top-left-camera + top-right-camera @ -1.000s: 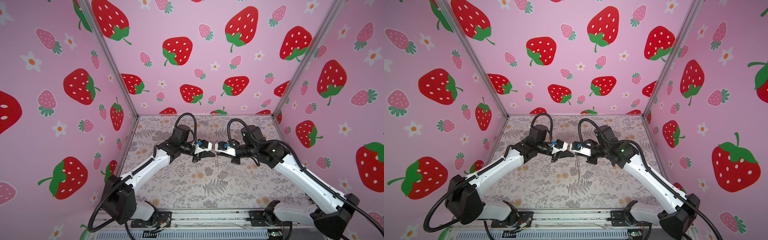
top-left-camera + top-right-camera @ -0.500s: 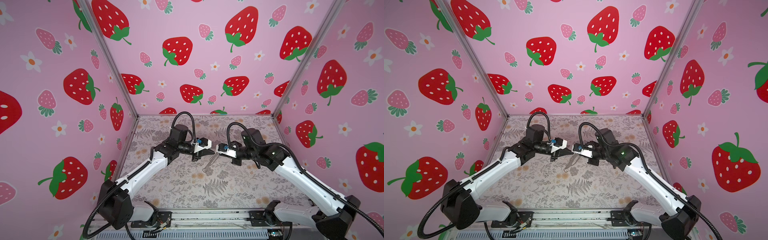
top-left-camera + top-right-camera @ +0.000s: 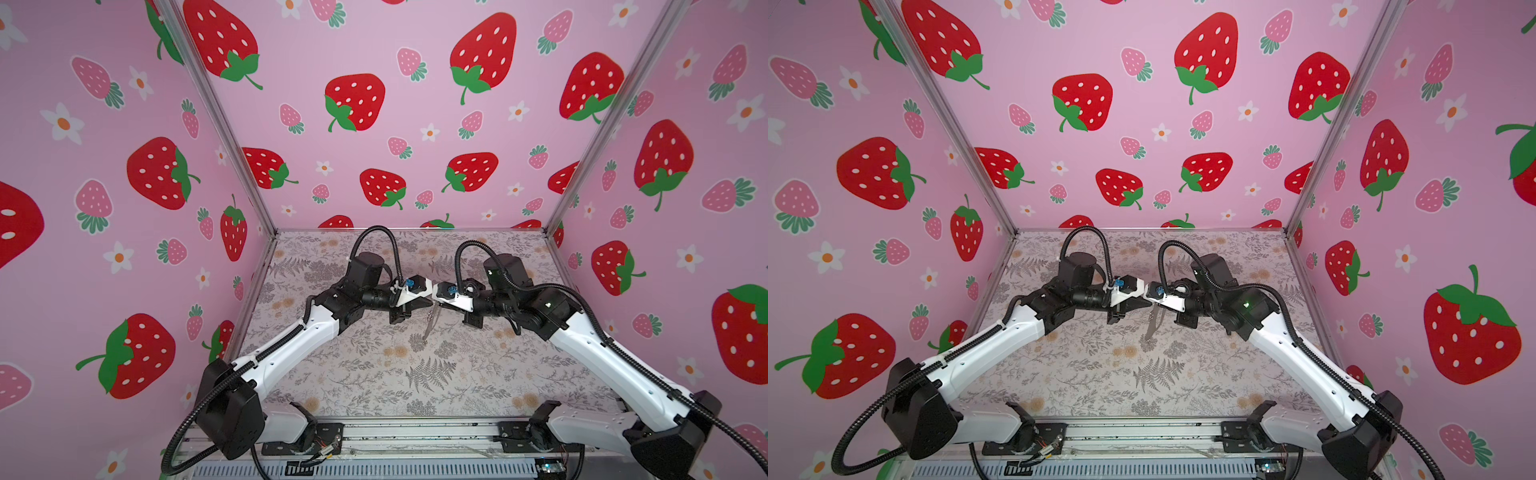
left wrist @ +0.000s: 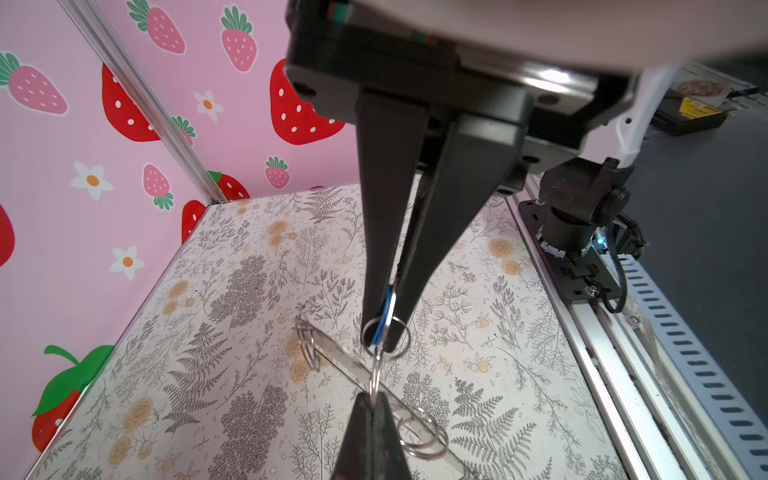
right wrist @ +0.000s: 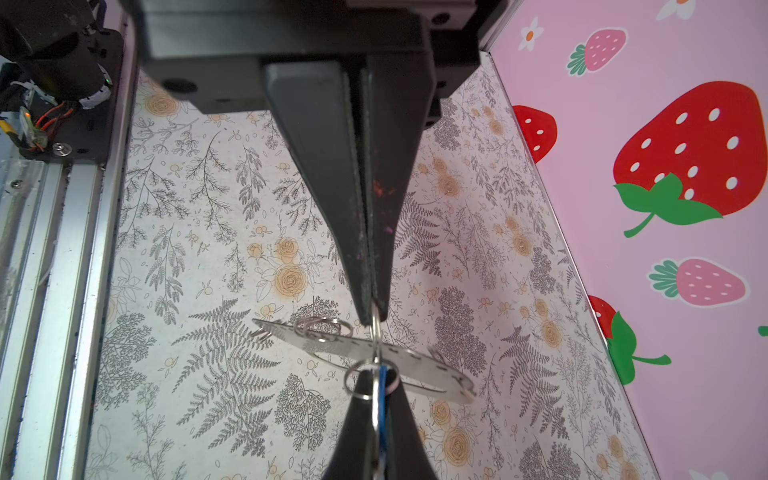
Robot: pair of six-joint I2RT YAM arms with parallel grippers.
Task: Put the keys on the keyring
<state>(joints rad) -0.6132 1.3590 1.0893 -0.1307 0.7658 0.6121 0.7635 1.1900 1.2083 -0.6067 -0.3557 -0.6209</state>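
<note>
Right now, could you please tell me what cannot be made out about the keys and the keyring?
- The keys: left wrist view shows only a blue edge; the right gripper hides the rest.
- The rings: in the right wrist view they overlap at the right gripper; whether they are linked is unclear.
- The keyring: too small for detail in both top views.

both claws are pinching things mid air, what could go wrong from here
1. The left claw pinches just a thin ring by its very tips; the keyring hanging off it could slip and fall.
2. The right claw grips the blue tag edge-on at its tips; threading it onto that ring could twist it loose.
</note>
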